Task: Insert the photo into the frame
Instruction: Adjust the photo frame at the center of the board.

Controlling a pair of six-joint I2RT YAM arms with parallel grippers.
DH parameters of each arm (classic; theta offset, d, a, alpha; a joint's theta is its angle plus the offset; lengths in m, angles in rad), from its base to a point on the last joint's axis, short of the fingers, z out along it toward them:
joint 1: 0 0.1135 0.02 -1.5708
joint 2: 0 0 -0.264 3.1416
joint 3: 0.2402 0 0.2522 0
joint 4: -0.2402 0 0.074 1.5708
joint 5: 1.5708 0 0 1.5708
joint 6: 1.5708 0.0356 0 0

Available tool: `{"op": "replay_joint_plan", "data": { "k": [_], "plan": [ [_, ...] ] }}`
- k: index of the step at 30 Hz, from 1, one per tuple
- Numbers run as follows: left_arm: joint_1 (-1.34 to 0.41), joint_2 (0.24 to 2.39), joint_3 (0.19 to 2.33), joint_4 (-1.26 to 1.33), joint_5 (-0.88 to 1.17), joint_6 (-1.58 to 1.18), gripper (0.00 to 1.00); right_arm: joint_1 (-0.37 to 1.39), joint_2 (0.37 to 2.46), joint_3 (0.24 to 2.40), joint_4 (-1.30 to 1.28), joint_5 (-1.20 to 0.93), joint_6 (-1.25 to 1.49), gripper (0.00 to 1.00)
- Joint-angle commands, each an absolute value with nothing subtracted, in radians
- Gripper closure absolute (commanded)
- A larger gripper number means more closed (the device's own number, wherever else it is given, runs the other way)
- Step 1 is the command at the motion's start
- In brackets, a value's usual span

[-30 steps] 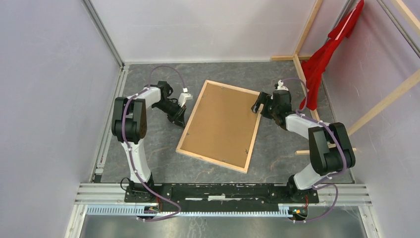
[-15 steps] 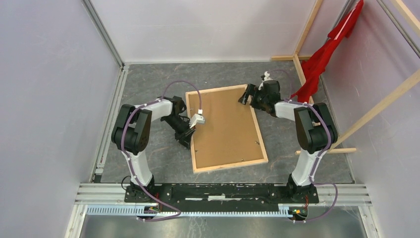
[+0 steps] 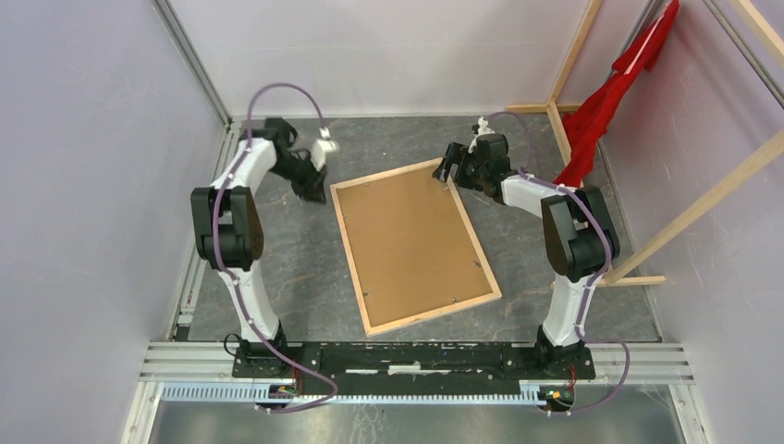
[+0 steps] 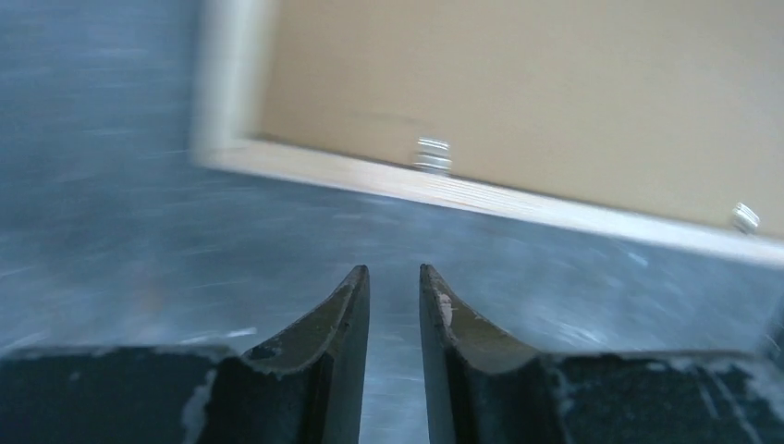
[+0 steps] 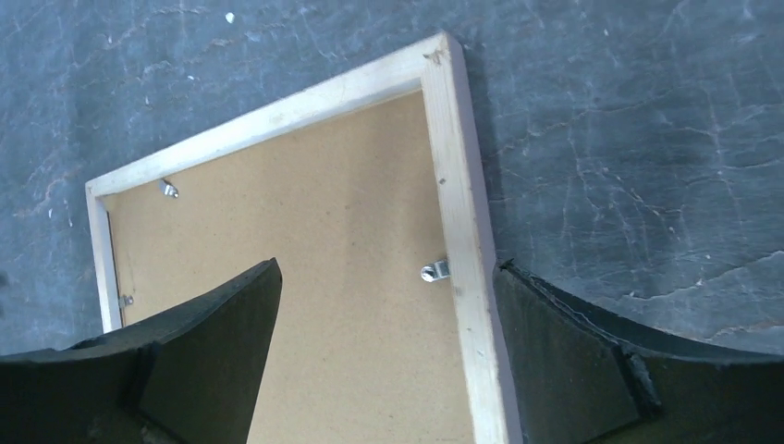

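Observation:
The frame (image 3: 436, 315) lies back-up on the grey table, its bare light wood border around a brown backing board (image 3: 413, 240). The photo is hidden. My left gripper (image 3: 312, 185) sits just outside the frame's far left corner. In the left wrist view its fingers (image 4: 395, 270) stand a narrow gap apart over bare table, short of the wood border (image 4: 518, 199). My right gripper (image 3: 447, 173) is at the far right corner. It is wide open (image 5: 388, 268) astride the border (image 5: 462, 240), one finger over the board and the other outside the frame.
Small metal tabs (image 5: 434, 271) on the inner border hold the board. A red cloth (image 3: 601, 102) hangs on wooden beams (image 3: 703, 199) at the right. Enclosure walls stand left and behind. A metal rail (image 3: 416, 356) runs along the near edge.
The frame has turned, and its far end has swung left. My left gripper has left the frame's left edge for the far left corner and parted slightly. My right gripper has moved farther back.

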State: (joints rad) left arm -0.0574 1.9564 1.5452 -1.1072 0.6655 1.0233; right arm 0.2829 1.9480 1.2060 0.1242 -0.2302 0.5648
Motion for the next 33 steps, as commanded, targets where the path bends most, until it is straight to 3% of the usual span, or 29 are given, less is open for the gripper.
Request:
{"op": "replay_joint_plan", "data": {
  "k": [1, 12, 20, 29, 33],
  "plan": [
    [-0.002, 2.107, 1.740, -0.884, 0.668, 0.695, 0.66, 0.377, 1.871, 1.296, 0.101, -0.054, 0.463, 0.10],
    [-0.002, 2.290, 1.892, -0.690, 0.794, 0.434, 0.62, 0.623, 2.099, 1.678, -0.032, 0.148, 0.170, 0.08],
    [0.020, 2.332, 1.892, -0.690, 0.765, 0.464, 0.72, 0.684, 2.205, 1.742, 0.029, 0.162, 0.038, 0.08],
    [0.032, 2.356, 1.876, -0.731, 0.800, 0.525, 0.76, 0.667, 2.129, 1.645, 0.004, 0.077, 0.292, 0.37],
    [0.036, 2.342, 1.843, -0.743, 0.786, 0.569, 0.77, 0.584, 1.877, 1.299, 0.036, 0.008, 0.441, 0.15]
  ]
}}
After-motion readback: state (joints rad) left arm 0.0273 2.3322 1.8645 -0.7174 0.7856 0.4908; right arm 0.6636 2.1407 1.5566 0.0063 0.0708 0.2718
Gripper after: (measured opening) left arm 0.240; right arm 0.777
